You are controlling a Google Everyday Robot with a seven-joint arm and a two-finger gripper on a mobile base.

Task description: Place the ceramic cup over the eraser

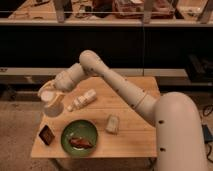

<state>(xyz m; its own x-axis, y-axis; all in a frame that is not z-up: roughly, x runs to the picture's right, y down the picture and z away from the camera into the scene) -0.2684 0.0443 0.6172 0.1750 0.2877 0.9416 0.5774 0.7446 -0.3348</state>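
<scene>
Now the cup [54, 108] is clamped by the gripper [50, 99], nearly upright, wide end downward, behind the eraser [46, 135], not touching.

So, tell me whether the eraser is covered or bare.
Bare: eraser lies open on the table's near corner; cup is by the end effector, farther back.

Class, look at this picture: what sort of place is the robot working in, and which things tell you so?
Probably a robotics lab or workshop: a plain wooden table serves as the work surface, a long cluttered bench runs behind it, and the robot's claw holds the ceramic cup over the table's edge.
</scene>
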